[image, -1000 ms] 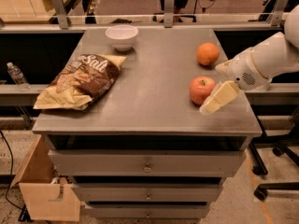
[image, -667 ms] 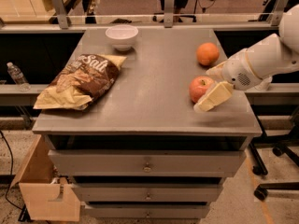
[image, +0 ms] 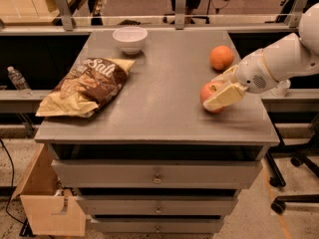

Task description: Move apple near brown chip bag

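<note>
The apple [image: 207, 94] lies on the right part of the grey table [image: 164, 108], near the front edge. The gripper [image: 218, 88] is at the apple, coming from its right side, and the pale part of it covers the right half of the fruit. It touches or nearly touches the apple; I cannot tell if it is clamped on the apple or only placed around it. The white arm [image: 281, 61] reaches in from the right edge.

The brown chip bag [image: 84, 86] lies flat on the left part of the table, well apart from the apple. An orange [image: 221, 58] sits just behind the apple and the gripper. A white bowl [image: 130, 38] stands at the back, behind the bag. A water bottle [image: 17, 81] stands on a lower shelf at the left.
</note>
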`<state>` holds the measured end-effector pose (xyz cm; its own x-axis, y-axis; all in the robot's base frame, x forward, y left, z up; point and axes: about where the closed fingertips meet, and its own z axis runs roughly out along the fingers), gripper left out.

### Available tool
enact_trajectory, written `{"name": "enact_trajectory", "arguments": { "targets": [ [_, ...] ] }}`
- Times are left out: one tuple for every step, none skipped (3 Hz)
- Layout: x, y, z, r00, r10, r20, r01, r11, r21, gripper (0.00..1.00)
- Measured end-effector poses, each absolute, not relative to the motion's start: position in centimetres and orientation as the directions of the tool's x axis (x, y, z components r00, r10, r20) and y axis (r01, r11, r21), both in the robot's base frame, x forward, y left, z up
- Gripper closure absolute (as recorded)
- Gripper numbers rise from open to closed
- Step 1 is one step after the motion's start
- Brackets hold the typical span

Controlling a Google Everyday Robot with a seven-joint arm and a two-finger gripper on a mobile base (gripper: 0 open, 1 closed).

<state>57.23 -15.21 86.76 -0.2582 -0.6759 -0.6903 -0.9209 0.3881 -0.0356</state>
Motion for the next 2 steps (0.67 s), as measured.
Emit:
{"name": "enact_trajectory", "arguments": {
  "targets": [
    [57.21,-14.87,89.74,-0.19,-0.667,-0.72,-0.929,0.36,-0.088,0.86],
    [57.25,-14.68,89.73,-0.187,-0.668,-0.721,-0.93,0.356,-0.089,1.0]
  ]
}}
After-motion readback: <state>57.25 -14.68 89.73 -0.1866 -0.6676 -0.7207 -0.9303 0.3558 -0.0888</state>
